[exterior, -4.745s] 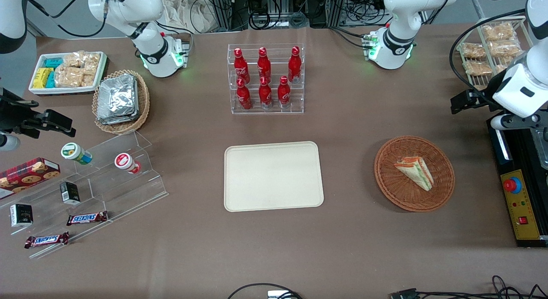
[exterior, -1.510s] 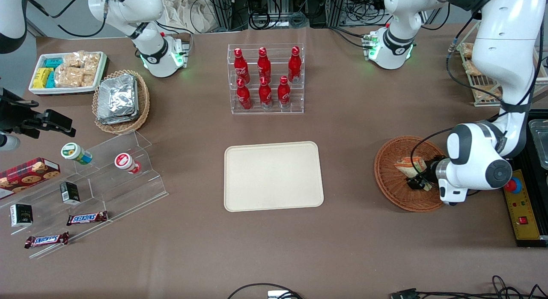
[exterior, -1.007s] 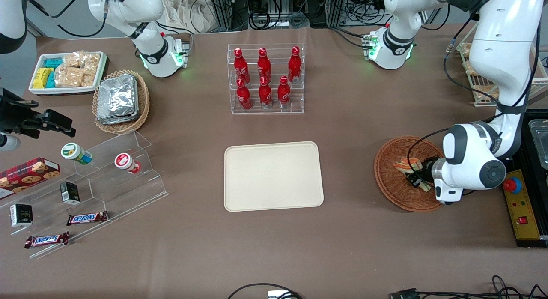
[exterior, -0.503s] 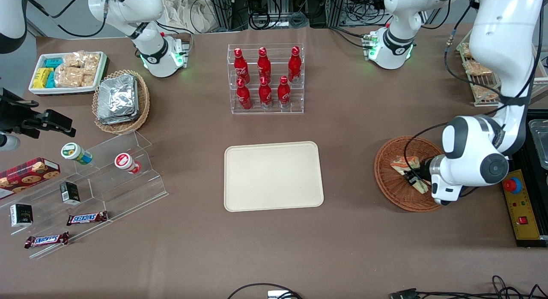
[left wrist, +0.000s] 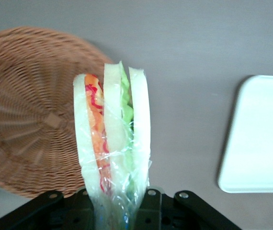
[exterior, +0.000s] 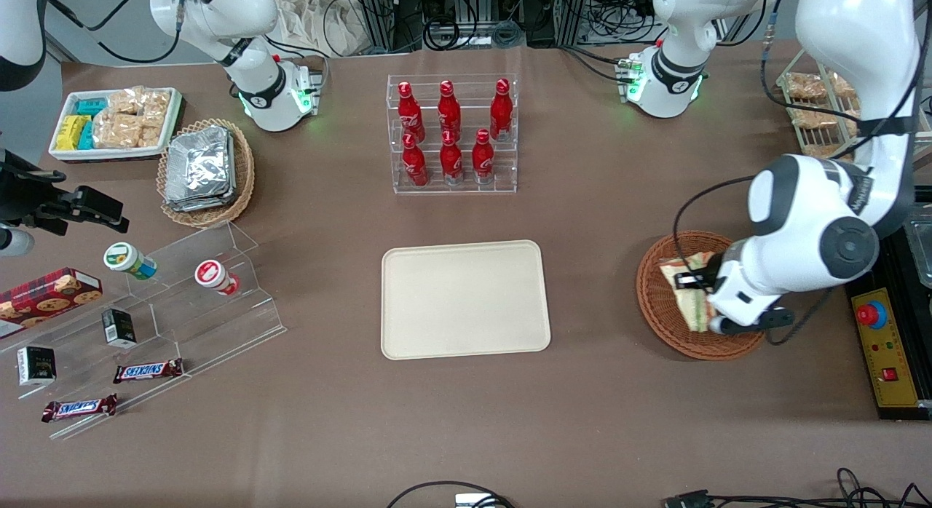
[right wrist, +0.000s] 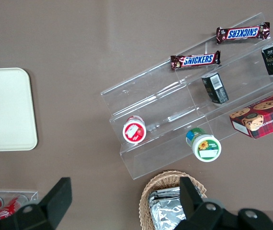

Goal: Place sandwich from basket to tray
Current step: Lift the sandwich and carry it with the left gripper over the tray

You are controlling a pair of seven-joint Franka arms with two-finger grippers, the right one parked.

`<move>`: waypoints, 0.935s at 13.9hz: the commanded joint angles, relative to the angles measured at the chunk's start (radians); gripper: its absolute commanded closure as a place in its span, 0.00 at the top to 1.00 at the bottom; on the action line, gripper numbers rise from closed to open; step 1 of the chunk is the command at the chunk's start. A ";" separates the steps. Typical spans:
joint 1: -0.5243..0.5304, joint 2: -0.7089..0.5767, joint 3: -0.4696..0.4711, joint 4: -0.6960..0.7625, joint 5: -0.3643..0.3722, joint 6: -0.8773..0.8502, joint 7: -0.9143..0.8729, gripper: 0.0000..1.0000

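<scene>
My left gripper is shut on the sandwich, a clear-wrapped wedge of pale bread with orange-red and green filling, and holds it lifted above the reddish-brown wicker basket. In the left wrist view the sandwich stands on edge between the black jaws of the gripper, with the basket below it and a corner of the cream tray beside it. The tray lies flat at the table's middle, bare, toward the parked arm's end from the basket.
A clear rack of red bottles stands farther from the front camera than the tray. A wire rack of bagged snacks and a control box with a red button sit at the working arm's end. A clear stepped shelf holds snacks at the parked arm's end.
The gripper came down into the basket, shut on the sandwich and has raised it off the basket floor, turning it and drifting slightly toward the tray.
</scene>
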 commanded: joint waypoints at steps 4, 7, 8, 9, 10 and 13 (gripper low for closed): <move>-0.193 0.097 0.003 0.142 0.008 -0.026 -0.093 0.00; -0.268 0.160 0.002 0.188 0.065 -0.026 -0.201 0.00; -0.309 0.183 0.002 0.188 0.085 -0.026 -0.222 0.00; -0.343 0.204 0.002 0.188 0.096 -0.026 -0.235 0.00; -0.365 0.233 0.002 0.190 0.097 -0.021 -0.258 0.00; -0.429 0.336 0.002 0.235 0.097 -0.009 -0.298 0.00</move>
